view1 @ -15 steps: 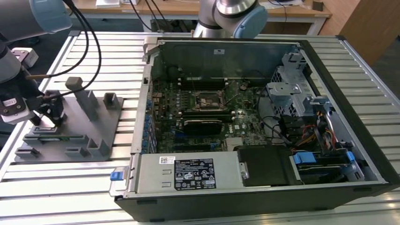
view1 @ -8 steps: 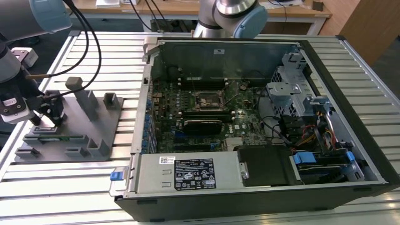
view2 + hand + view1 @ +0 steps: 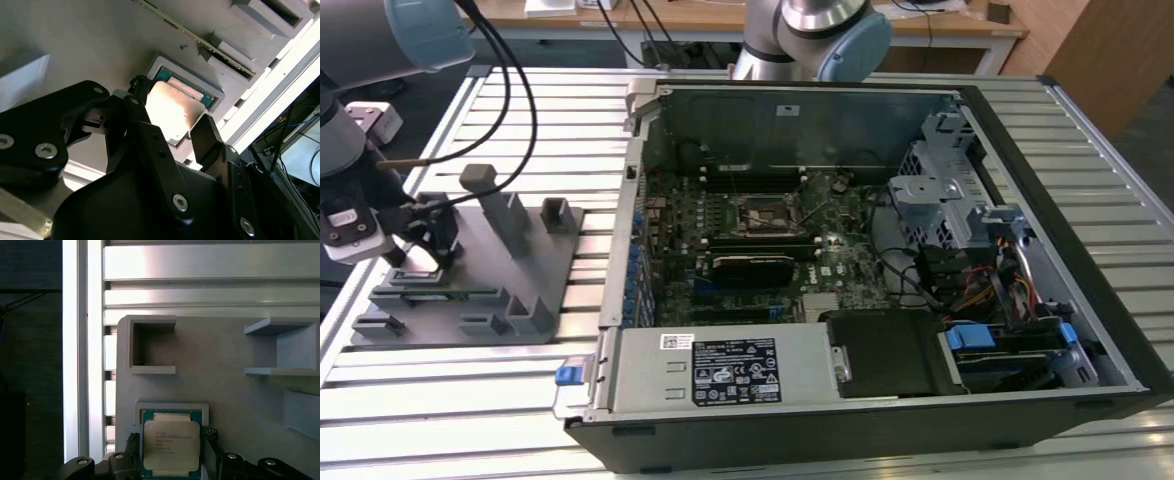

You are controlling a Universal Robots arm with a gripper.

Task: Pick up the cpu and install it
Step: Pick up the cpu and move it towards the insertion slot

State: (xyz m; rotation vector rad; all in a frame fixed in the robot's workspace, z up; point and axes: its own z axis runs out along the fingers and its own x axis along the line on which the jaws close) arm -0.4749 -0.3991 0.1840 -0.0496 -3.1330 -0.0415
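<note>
Cpu [image 3: 171,446], a small flat square chip with a shiny silver top and green rim, sits in a snug pocket of the grey plastic fixture block [image 3: 225,395], which seems meant to hold it square to the black gripper [image 3: 171,436] straddling it, jaws spread and apparently not gripping.

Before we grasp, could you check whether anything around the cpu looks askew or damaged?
Nothing stands out: the cpu sits flat and square in its recess in the grey holder, straddled by the open pincer.

lab: slatted metal bench [image 3: 454,400], opened computer [image 3: 854,250]
</note>
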